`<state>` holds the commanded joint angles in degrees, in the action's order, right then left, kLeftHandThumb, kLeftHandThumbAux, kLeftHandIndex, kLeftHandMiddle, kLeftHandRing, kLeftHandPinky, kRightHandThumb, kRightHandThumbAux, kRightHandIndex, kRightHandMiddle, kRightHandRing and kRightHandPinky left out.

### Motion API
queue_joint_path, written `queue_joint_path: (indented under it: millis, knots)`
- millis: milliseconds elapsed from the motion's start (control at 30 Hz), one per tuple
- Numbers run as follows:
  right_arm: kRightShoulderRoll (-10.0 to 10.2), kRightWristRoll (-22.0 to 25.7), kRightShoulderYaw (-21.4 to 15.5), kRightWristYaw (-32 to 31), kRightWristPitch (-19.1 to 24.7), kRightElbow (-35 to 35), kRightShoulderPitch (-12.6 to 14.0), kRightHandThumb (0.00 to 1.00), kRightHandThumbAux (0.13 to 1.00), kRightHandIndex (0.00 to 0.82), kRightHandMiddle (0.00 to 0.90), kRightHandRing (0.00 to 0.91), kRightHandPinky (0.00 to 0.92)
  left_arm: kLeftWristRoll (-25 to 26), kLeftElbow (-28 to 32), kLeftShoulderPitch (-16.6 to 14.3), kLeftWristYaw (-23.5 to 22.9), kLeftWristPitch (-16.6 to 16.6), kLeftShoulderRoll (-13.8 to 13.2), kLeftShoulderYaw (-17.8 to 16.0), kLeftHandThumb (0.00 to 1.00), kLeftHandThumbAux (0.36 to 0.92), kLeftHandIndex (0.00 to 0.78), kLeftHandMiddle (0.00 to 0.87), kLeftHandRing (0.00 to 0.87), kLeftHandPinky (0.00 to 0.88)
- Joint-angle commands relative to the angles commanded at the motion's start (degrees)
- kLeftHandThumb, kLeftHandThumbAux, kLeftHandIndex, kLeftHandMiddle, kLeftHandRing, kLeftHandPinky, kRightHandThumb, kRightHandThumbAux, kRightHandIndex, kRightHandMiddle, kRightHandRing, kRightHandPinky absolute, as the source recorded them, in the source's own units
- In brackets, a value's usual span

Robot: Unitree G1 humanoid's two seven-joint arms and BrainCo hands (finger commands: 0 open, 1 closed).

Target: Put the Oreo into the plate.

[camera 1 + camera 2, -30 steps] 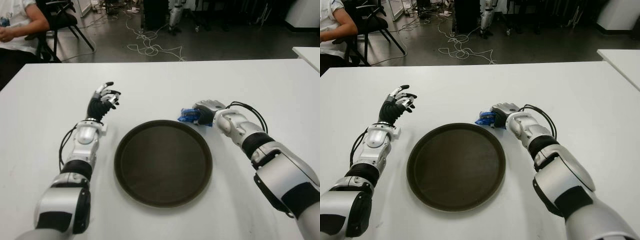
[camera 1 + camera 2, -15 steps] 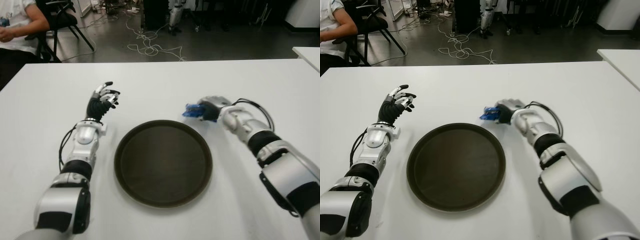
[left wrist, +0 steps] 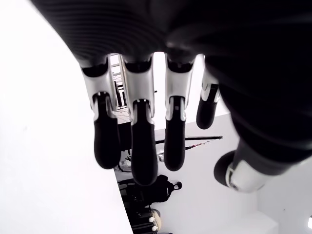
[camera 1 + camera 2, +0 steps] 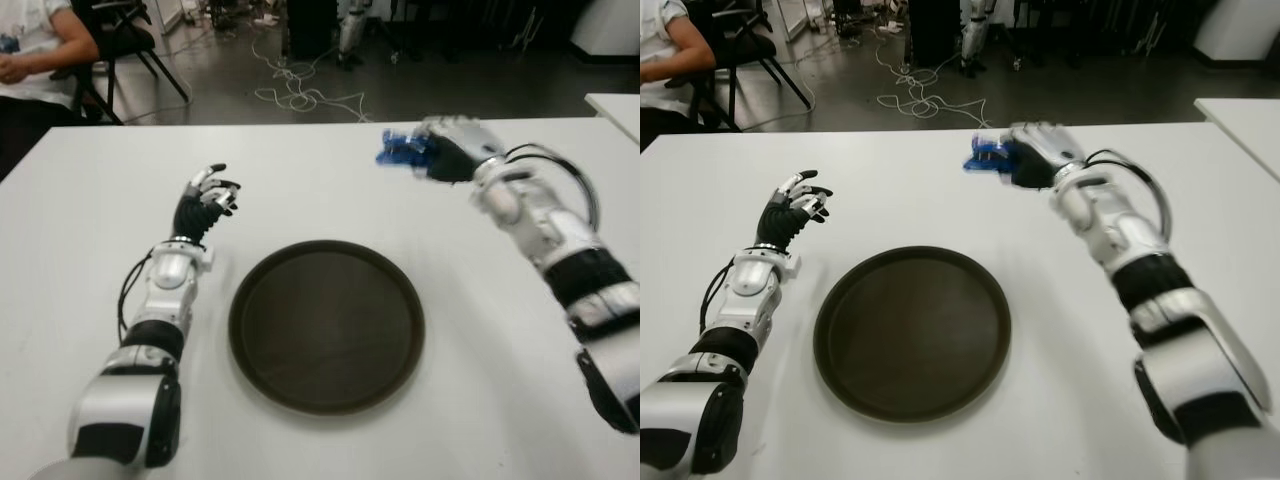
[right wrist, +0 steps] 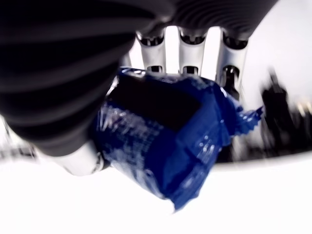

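My right hand (image 4: 440,152) hangs in the upper right of the frame, raised off the white table (image 4: 90,200), its fingers (image 5: 191,46) curled around one blue Oreo packet (image 4: 398,150) whose crimped end pokes out toward the middle of the picture. From my wrist the packet (image 5: 165,136) fills the view, pinned between fingers and thumb, the wrapper crinkled under the squeeze. The plate (image 4: 326,325), a round dark one with a raised rim, sits at centre, below and to the left of the packet, with nothing on it. My left hand (image 4: 205,200) shows at left of centre, just off the plate's upper left edge, fingers (image 3: 139,146) loosely bent and apart, holding nothing; I cannot tell whether it touches the table. As I judge it, the pick-up is done and the carry is in hand: the packet is airborne but not yet above the plate. The next move calls for swinging my right hand down and toward the frame's centre until the packet is over the dark surface, then lowering and loosening the fingers so it lands inside the rim. The count: one packet, one plate, one table, two hands. A seated person (image 4: 30,50) shows in the upper left corner, and loose cables (image 4: 300,100) lie on the floor beyond the table's top edge.
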<state>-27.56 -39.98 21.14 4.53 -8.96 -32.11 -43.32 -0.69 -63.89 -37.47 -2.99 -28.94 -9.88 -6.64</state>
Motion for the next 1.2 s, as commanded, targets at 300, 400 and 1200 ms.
queue_joint_path:
  millis: [300, 400, 1200]
  knots:
    - [0.0, -2.6, -2.1, 2.5, 5.4, 9.8, 4.2, 0.685, 0.734, 0.431, 0.709, 0.703, 0.681, 0.0, 0.2, 0.0, 0.0, 0.4, 0.0, -0.2, 1.0, 0.641, 0.195, 0.386, 0.519, 0.471]
    - [1.1, -4.3, -1.9, 2.1, 8.4, 15.1, 6.5, 0.686, 0.735, 0.43, 0.719, 0.707, 0.675, 0.1, 0.1, -0.1, -0.1, 0.6, 0.0, -0.3, 1.0, 0.641, 0.192, 0.386, 0.519, 0.48]
    - [8.4, -0.5, 12.7, -17.1, -6.2, 19.7, 13.9, 0.69, 0.73, 0.427, 0.675, 0.668, 0.64, -0.1, 0.7, 0.1, -0.5, 0.7, 0.3, -0.5, 1.0, 0.641, 0.188, 0.389, 0.52, 0.479]
